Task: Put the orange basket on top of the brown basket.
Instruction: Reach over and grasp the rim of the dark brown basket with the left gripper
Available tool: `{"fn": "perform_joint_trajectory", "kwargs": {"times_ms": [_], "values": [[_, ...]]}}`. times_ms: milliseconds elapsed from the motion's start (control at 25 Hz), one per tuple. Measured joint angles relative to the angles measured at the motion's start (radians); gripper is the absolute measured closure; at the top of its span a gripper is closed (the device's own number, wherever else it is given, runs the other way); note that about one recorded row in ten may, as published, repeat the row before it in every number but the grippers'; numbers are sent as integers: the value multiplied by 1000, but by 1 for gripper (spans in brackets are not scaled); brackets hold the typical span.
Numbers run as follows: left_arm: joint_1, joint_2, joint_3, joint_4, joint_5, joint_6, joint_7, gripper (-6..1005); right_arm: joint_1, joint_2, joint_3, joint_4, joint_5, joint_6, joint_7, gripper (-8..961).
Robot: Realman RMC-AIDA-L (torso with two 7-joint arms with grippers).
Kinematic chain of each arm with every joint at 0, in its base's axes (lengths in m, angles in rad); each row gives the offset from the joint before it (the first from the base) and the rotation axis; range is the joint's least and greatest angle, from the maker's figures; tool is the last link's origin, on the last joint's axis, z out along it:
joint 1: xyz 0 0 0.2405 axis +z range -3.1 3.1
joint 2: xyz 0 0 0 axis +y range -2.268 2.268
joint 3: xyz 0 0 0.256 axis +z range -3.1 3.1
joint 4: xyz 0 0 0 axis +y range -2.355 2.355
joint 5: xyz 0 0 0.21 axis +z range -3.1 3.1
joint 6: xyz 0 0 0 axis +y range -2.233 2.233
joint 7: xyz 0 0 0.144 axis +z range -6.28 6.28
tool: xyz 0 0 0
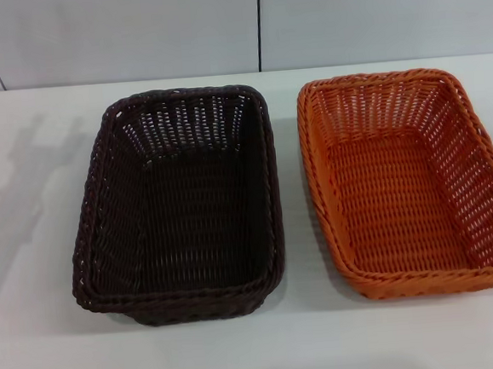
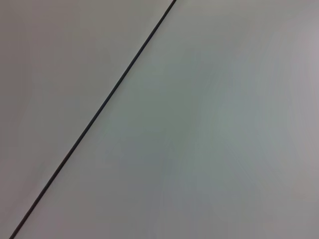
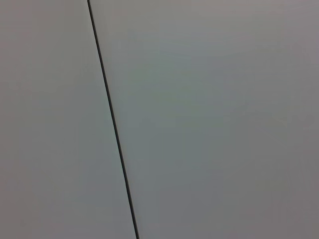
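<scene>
Sitting apart: orange basket (image 1: 410,182), brown basket (image 1: 180,205); both arms, fingers unseen.

No arm, claw or body part visible; wrist views apparently blank panels.

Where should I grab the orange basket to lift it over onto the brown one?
Probably the braided rim of the orange basket, on its long right side, coming down from above. The slanted open-weave walls offer little to pinch; the rim is a firm edge, and that side faces away from the brown basket.

One brown basket (image 1: 180,207); one orange basket (image 1: 409,184)
</scene>
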Motion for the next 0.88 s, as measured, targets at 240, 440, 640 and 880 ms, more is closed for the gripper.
{"fn": "perform_joint_trajectory", "kwargs": {"times_ms": [240, 440, 640, 880], "values": [[3, 0, 0, 0, 0, -3, -2, 148, 0, 0, 0, 3, 0, 0, 0, 149], [3, -1, 0, 7, 0, -5, -2, 156, 0, 0, 2, 7, 0, 0, 0, 149], [3, 0, 0, 8, 0, -9, -4, 164, 0, 0, 1, 10, 0, 0, 0, 149], [0, 2, 0, 8, 0, -9, -8, 174, 1, 0, 2, 11, 0, 0, 0, 150]]}}
